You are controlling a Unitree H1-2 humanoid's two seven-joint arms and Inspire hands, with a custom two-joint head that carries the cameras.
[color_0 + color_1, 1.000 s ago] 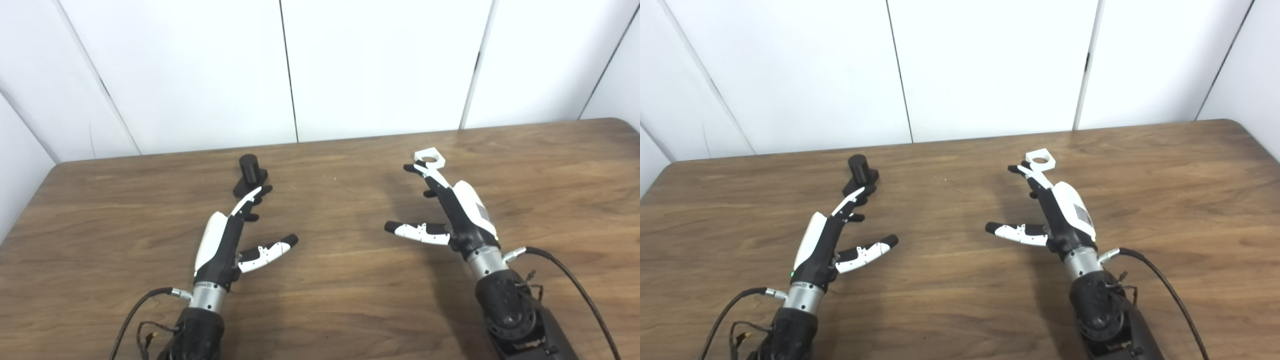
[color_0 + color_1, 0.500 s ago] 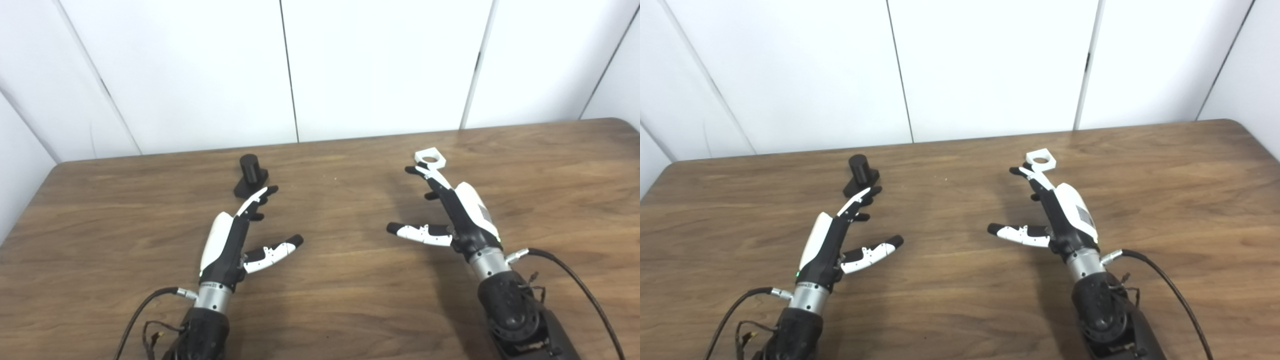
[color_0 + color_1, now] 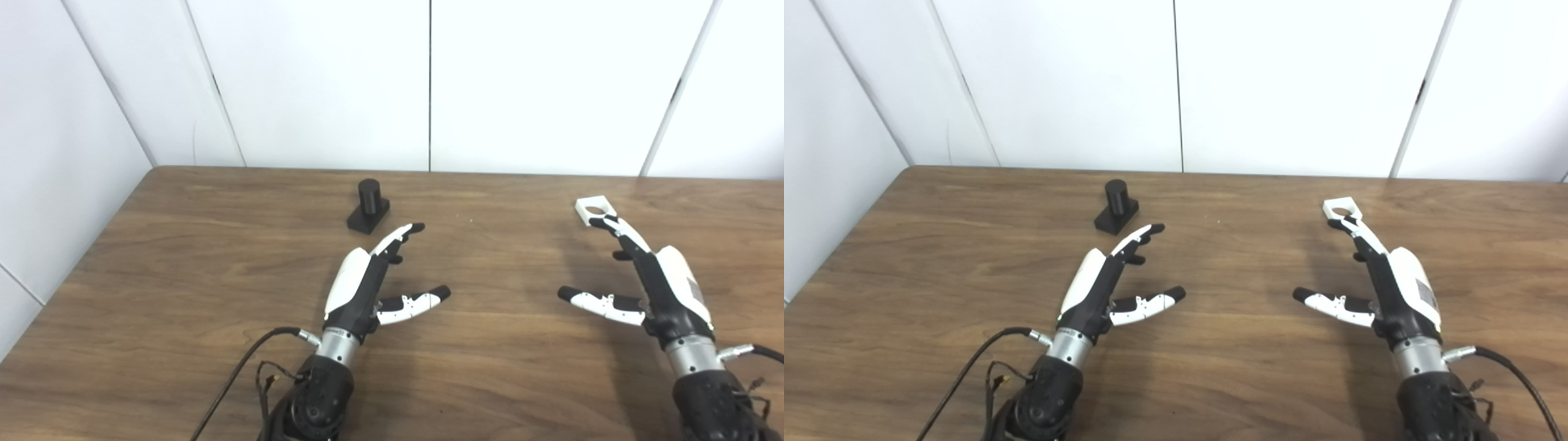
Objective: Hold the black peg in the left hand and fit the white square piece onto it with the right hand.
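Observation:
The black peg (image 3: 369,206), a short cylinder on a square base, stands upright on the wooden table (image 3: 184,263) toward the back left. My left hand (image 3: 367,282) lies open just in front and to the right of it, fingertips a short gap from the base, thumb spread to the right. The white square piece (image 3: 595,210), with a round hole, lies flat at the back right. My right hand (image 3: 652,278) is open, with its fingertips at the piece's near edge and its thumb pointing left. Neither hand holds anything.
White wall panels (image 3: 429,86) rise behind the table's far edge and along its left side. A black cable (image 3: 245,361) trails from the left wrist, and another (image 3: 1513,373) from the right wrist.
The whole picture has shifted to the right, so the camera has turned left. The left hand has edged a little forward and right of the peg. The right hand stays at the white piece.

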